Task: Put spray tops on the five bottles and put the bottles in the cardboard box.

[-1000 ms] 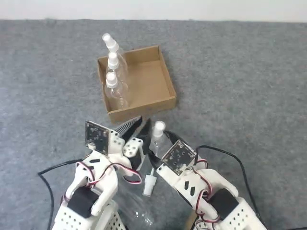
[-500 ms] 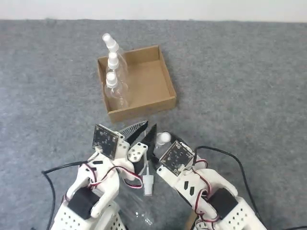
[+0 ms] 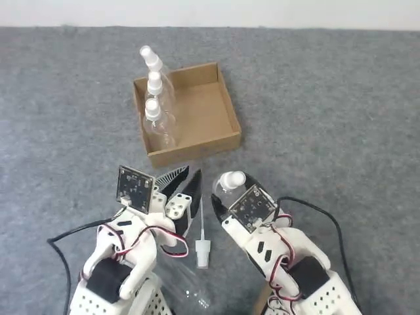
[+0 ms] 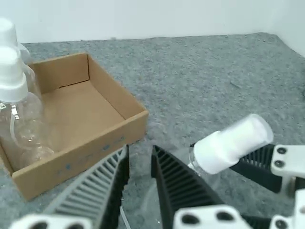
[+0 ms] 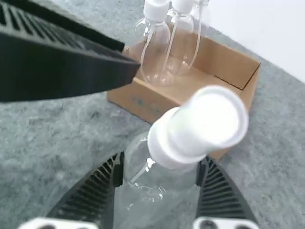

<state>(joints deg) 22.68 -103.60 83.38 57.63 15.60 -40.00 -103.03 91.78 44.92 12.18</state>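
Grey carpeted table (image 3: 328, 98), seen from above and from both wrists. Cardboard box (image 3: 203, 108) sits toward the far edge; three capped bottles (image 3: 159, 128) stand in a row against its left wall, probably packed tight to leave the bare floor free for the other two. Right gripper (image 3: 228, 191) is just outside the box's near wall, jaws closed around the body of a fourth bottle (image 5: 157, 176). The grip sits below the neck, so the fitted spray top (image 5: 202, 124) stands free though the bottle is tilted. Left gripper (image 3: 193, 170) is just beside it, jaws parted by a narrow gap and holding nothing, apparently clear of the bottle. A loose spray top (image 3: 203, 251) with its dip tube lies on the carpet between the arms. Near the table's front edge lies a clear uncapped bottle (image 3: 187, 292), apparently the fifth.
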